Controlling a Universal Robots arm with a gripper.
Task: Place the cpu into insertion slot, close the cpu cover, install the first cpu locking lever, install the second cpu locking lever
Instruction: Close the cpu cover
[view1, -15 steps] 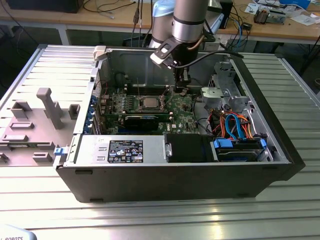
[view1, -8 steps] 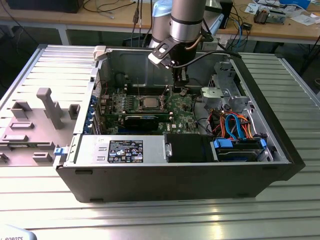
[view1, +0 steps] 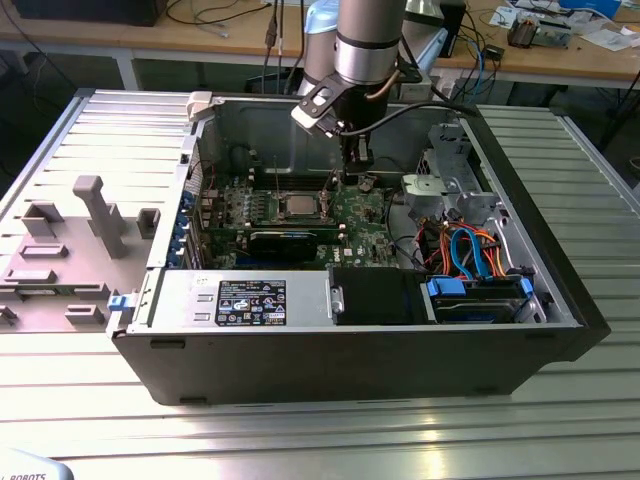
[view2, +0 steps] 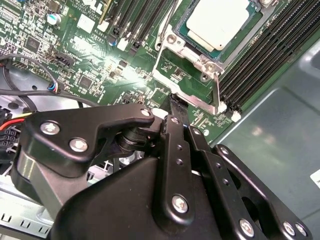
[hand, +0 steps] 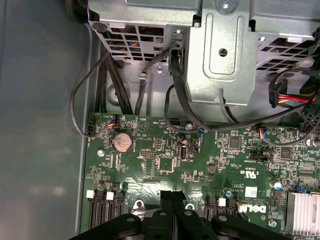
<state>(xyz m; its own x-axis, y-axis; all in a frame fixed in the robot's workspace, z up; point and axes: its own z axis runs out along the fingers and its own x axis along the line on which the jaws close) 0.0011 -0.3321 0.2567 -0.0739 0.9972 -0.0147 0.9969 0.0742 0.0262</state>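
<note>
The cpu (view2: 220, 20), a square chip with a dull silver top, lies flat in the middle of the green motherboard (view1: 360, 215). It also shows in the exterior view (view1: 297, 205). The silvery cpu cover (view2: 192, 59) stands open beside it, and the insertion slot is hidden beneath the cpu. A thin metal lever (view2: 218, 87) runs along one side of the cover. My gripper (view2: 176, 102) is shut, with nothing visible between its black fingers. Its tips hover just off the cover's corner, low over the board in both wrist views (hand: 173, 196) and the exterior view (view1: 352, 172).
Long black memory slots (view2: 260, 55) flank the socket. A black card (view1: 285, 238) lies in front of it. A metal drive cage (view1: 450, 180) and cables (view1: 470, 250) crowd the exterior view's right. The case walls (view1: 260, 120) close in around the board.
</note>
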